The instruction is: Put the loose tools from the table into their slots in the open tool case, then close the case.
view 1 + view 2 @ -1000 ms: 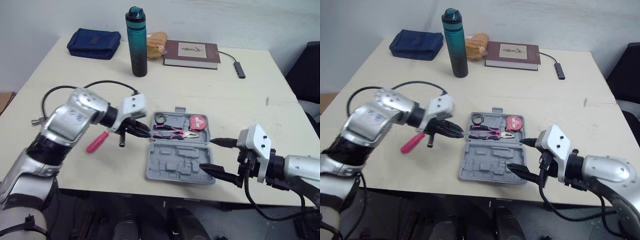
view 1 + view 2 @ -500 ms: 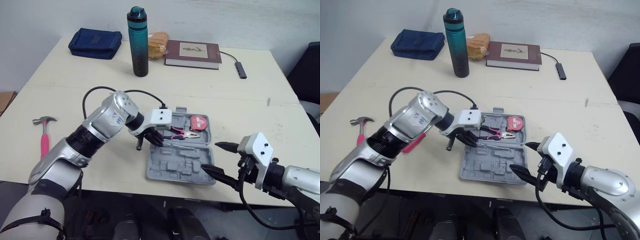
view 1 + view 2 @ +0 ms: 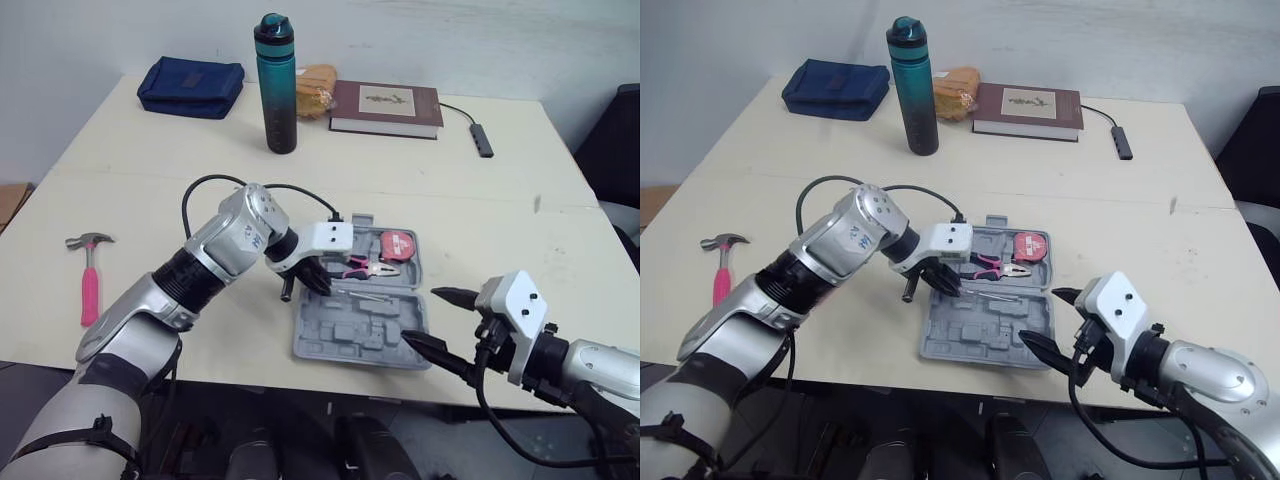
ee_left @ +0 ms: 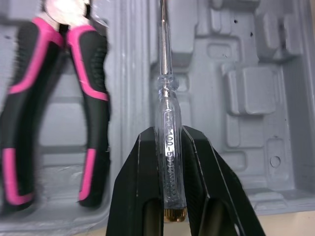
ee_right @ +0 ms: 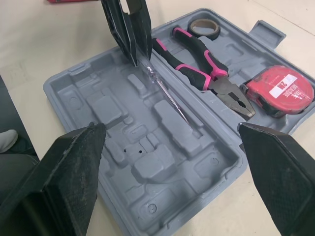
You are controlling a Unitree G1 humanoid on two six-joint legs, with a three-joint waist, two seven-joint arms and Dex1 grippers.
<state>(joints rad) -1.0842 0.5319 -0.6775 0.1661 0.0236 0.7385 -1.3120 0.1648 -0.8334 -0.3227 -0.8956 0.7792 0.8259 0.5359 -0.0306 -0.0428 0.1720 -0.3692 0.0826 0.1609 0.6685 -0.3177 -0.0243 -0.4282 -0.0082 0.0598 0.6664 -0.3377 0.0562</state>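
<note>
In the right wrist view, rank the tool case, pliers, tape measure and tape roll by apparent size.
1. tool case
2. pliers
3. tape measure
4. tape roll; it lies farthest from the camera, so its place is less sure.

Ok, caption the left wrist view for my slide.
Left gripper shut on a clear-handled screwdriver over the open tool case, pliers seated alongside.
</note>
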